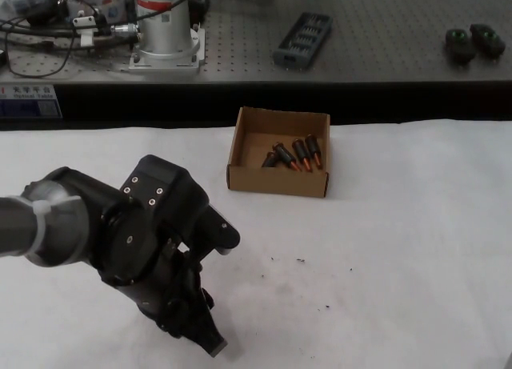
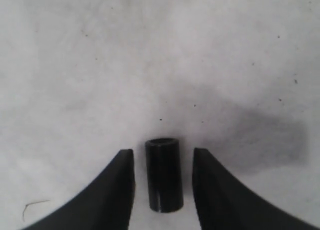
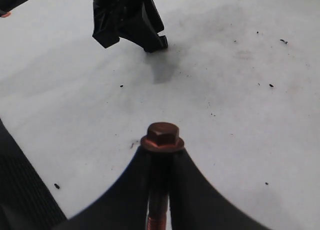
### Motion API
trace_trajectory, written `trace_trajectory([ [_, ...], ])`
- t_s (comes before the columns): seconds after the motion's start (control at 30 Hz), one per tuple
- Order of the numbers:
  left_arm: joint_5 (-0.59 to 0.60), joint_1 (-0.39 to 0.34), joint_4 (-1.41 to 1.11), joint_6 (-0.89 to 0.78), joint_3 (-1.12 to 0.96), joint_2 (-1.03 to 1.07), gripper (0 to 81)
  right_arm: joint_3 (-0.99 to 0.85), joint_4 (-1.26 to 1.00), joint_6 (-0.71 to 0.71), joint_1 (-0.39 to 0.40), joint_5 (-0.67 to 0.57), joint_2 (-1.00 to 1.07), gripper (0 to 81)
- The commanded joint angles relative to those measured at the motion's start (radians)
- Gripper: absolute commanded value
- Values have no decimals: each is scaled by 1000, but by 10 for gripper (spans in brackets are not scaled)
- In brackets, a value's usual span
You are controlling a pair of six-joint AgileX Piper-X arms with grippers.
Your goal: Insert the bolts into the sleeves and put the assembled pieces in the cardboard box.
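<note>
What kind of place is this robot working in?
Likely a laboratory: a perforated optical table at the back, cables beside a metal post, and a white-covered bench.

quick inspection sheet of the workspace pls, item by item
surface: white sheet, dotted with dark specks
job's things: sleeve on the sheet; bolt held; several assembled pieces in the cardboard box
clutter: nothing seen beyond the specks
pincers: left pincer open around the sleeve, a gap on each side; right pincer shut on the bolt
cables: bundle at the back left
surroundings: perforated bench behind, with a metal post and a black rack
</note>
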Motion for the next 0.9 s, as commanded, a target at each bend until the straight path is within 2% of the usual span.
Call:
trace_trajectory([
  [0.0,-2,3,-11,16,-4,19,258,-13,-22,-6,1,1,-7,76],
  [0.2,0,3,8,35,-4,58,235,-13,-22,-6,1,1,-7,76],
  [0.3,12,3,62,77,-4,67,142,-13,-22,-6,1,1,-7,76],
  [0.4,17,3,111,114,-4,66,4,-13,-24,-6,1,1,-7,76],
  [0.63,17,3,95,100,-30,64,6,-13,-30,-6,1,1,-7,76],
  [0.87,167,3,-30,-128,-59,-16,6,-13,-29,-9,1,1,-7,76],
])
